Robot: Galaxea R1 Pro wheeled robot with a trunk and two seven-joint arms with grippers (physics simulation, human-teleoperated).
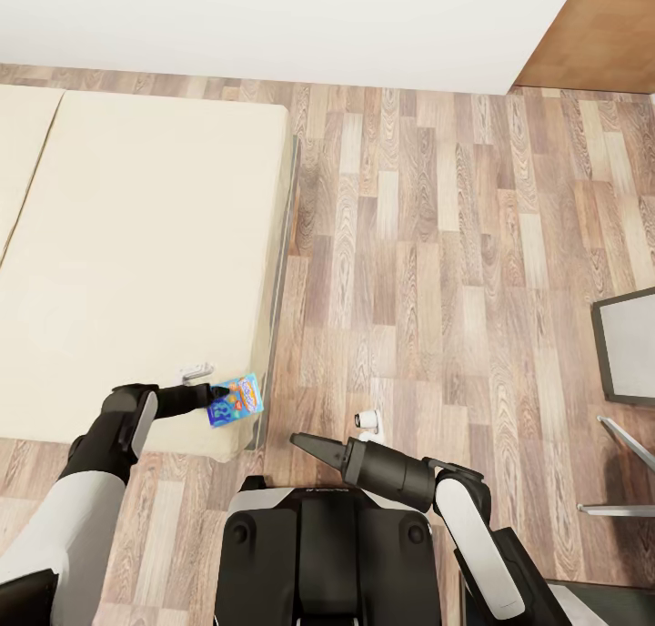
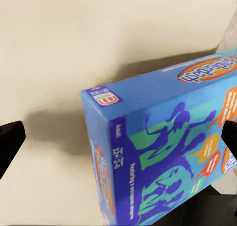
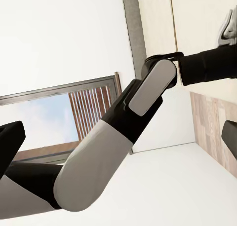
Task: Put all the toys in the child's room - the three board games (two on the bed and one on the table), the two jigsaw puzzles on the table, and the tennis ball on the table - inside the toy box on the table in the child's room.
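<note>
Your left tool (image 1: 215, 398) meets the blue board game (image 1: 236, 400) at the bed's (image 1: 136, 262) near corner, fingers spread either side, nothing clamped yet. Close off-centre and the box may slip to the floor (image 1: 437, 244). Your right tool (image 1: 305, 441) hangs apart, empty.

Place: home bedroom, simulator render.
Bed: cream mattress (image 1: 136, 262) low against a white wall (image 1: 273, 16).
Floor: mixed-tone wood planks (image 1: 437, 244).
Toy: bright blue board game box (image 1: 235, 401) on the bed's corner.
Window: slatted blind (image 3: 91, 112), sky behind.
</note>
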